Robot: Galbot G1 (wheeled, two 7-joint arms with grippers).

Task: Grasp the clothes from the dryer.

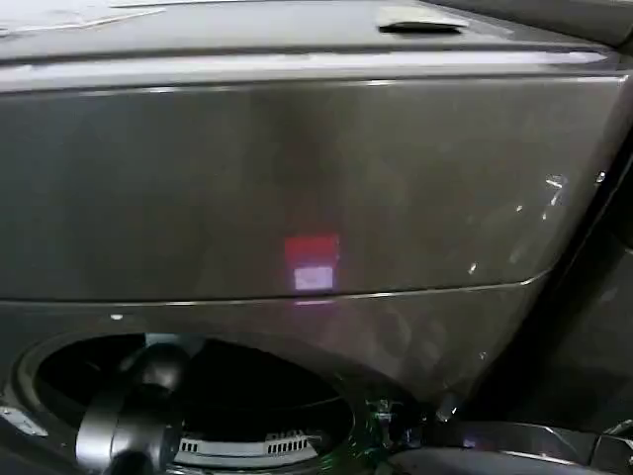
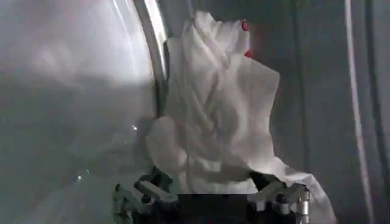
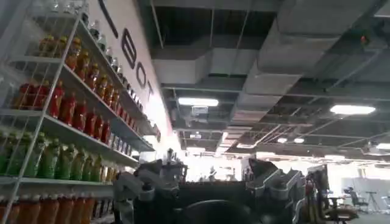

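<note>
Right now the left arm reaches down into the round porthole (image 1: pixel 188 396) of the dryer (image 1: pixel 297 188), low in the head view, its dark rounded joint sitting at the opening's near-left edge. Up above, the bronze-grey front panel carries a small red-and-white glow of reflected light, and something flat and pale lies on the machine's top (image 1: pixel 420 18).

From the left wrist camera, the left gripper (image 2: pixel 210 193) has the clothes (image 2: pixel 216 109) between its fingers: the pale, wrinkly fabric bunches up out of the claw, which is clamped on its lower folds, and a flap trails over one finger (image 2: pixel 286 198). The cloth stands against the drum's grey wall, next to a bright curved rim.

Meanwhile the right gripper (image 3: pixel 210 189) is parked away from the machine, pointing up toward a ceiling of ducts and strip lights, with shelves of coloured drink bottles (image 3: pixel 67 103) alongside. Its fingers stand apart, holding nothing.
</note>
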